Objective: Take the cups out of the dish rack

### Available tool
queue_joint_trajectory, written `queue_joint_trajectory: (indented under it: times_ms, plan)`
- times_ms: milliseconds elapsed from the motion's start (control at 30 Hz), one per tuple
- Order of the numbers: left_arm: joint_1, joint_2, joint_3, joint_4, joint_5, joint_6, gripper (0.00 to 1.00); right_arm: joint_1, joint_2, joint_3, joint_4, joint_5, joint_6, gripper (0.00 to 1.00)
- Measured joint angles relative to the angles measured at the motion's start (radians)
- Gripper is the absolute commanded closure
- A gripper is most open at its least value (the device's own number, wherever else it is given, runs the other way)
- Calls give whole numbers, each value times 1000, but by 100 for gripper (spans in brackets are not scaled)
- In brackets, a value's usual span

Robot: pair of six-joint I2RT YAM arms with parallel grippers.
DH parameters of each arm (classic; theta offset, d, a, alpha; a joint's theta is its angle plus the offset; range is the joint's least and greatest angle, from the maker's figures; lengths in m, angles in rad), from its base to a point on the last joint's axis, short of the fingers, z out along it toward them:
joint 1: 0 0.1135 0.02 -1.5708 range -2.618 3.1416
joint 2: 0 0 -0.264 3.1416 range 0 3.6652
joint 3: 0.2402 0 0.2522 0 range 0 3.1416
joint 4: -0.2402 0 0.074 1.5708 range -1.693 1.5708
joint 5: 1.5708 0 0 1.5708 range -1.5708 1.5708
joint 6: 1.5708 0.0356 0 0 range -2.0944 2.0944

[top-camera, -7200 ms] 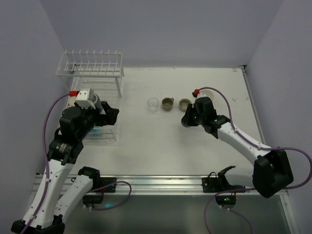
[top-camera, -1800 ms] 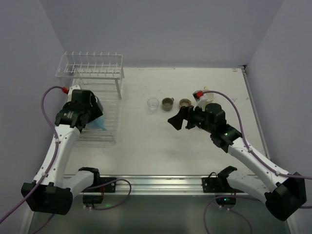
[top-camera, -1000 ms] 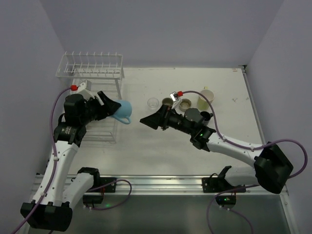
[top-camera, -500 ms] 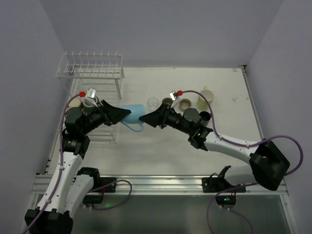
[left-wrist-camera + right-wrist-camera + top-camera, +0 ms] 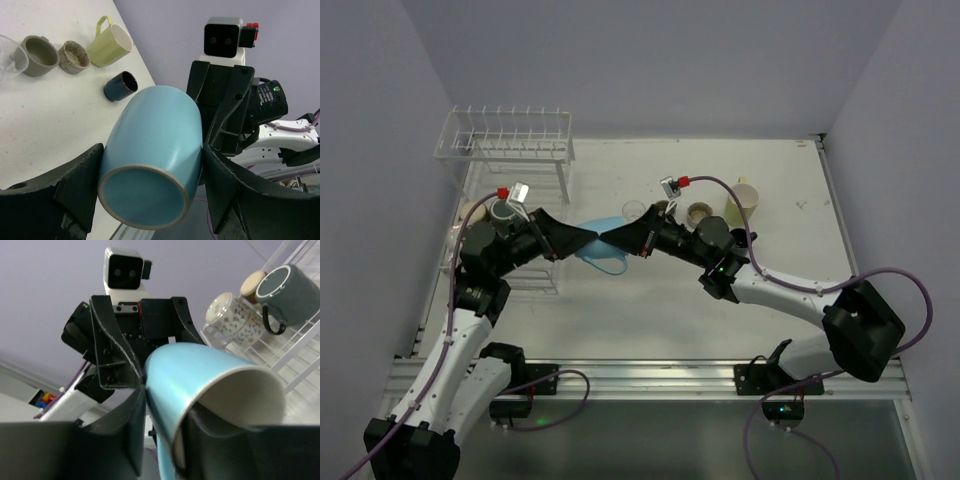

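A light blue cup [image 5: 603, 243] hangs in the air over the table between both arms, lying on its side. My left gripper [image 5: 578, 238] is shut on its body, one finger on each side [image 5: 150, 165]. My right gripper [image 5: 626, 238] meets it from the right, shut on the cup wall [image 5: 200, 375], with one finger outside and the other inside the mouth [image 5: 172, 415]. The dish rack [image 5: 505, 140] stands at the back left. In the right wrist view it holds a dark grey mug [image 5: 287, 290], a speckled white mug [image 5: 230, 315] and a tan cup [image 5: 252, 285].
On the table behind the right arm stand a clear glass [image 5: 7, 55], a tan cup [image 5: 39, 54], a speckled cup [image 5: 74, 56], a yellow-green mug [image 5: 741, 201] and a small dark cup [image 5: 120, 86]. The rack's flat tray [image 5: 525, 272] lies under the left arm.
My left arm has brought the blue cup rightward out from over the rack. My right gripper has moved left to meet it and closed its jaws on the rim.
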Motion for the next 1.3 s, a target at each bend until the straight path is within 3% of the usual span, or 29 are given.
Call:
queue_joint_trajectory:
  times_ms: [33, 67, 100, 167, 200, 300, 600, 767, 1000, 1300]
  plan:
    - [0, 4, -3, 5, -2, -16, 70, -2, 3, 0, 11, -1, 13, 89]
    - [0, 6, -3, 22, -1, -29, 63, -5, 3, -5, 29, -5, 32, 94]
    - [-3, 7, -3, 36, 4, -42, 46, -5, 0, -13, 59, -19, 57, 98]
    - [-11, 4, -2, 74, 23, -64, 27, 3, -17, -34, 111, -24, 89, 100]
    - [-18, 0, -2, 86, 27, -69, 13, 7, -34, -49, 126, -22, 92, 100]
    - [-35, -5, -2, 87, 13, -46, 0, 21, -90, -93, 98, 0, 54, 100]
    - [-31, -4, 54, -53, -127, 113, 0, -5, -226, -166, -253, 102, -116, 100]
    - [-31, -12, 171, -264, -310, 312, 0, -68, -255, -26, -671, 184, -301, 100]
    - [-31, -77, 182, -441, -580, 519, 0, -203, -103, 195, -1069, 360, -526, 100]
    - [-31, -102, 93, -479, -677, 597, 0, -205, 197, 324, -1299, 542, -663, 100]
